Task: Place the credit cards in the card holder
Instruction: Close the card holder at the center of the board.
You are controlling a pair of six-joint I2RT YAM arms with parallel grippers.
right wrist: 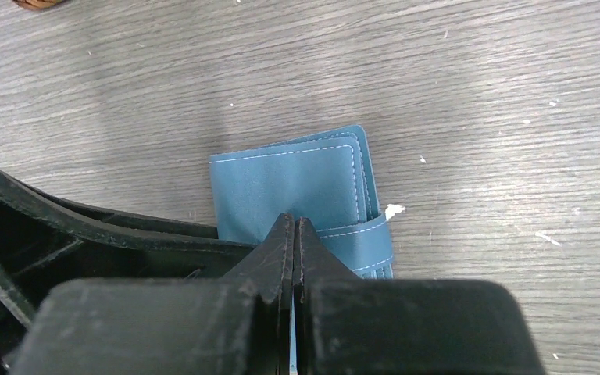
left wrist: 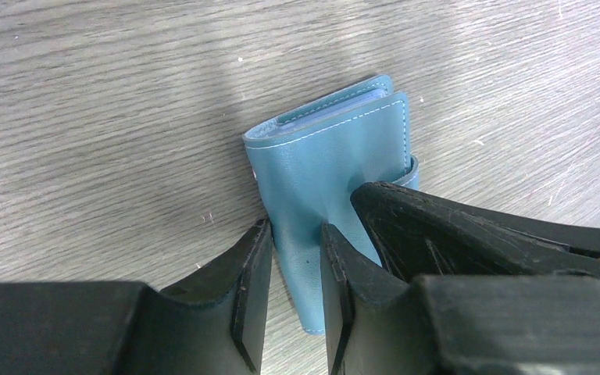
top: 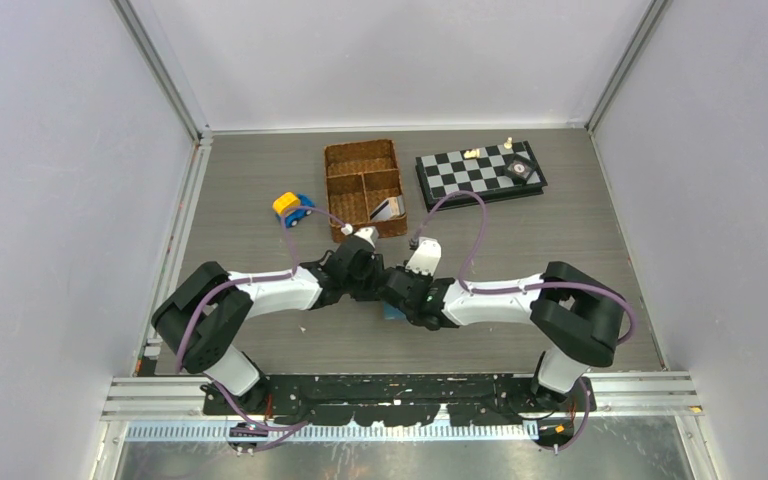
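Both-armed, met mid-desk [top: 260, 180], well short of wicker basket [top: 328, 180] with credit cards [top: 388, 208] inside. Judged step: opening card holder [left wrist: 320, 156], folded shut there. Straddled it with left pincer [left wrist: 295, 234], fingers apart; pressed right pincer [right wrist: 293, 223] together at snap tab [right wrist: 363, 234]. Needed next: tab freed. Couldn't tell whether tab was nipped.

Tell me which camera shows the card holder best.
The left wrist view: the card holder shows its cover, spine and stacked edges between the left gripper. The right wrist view shows its cover and strap; the top view shows only a blue sliver under the arms.
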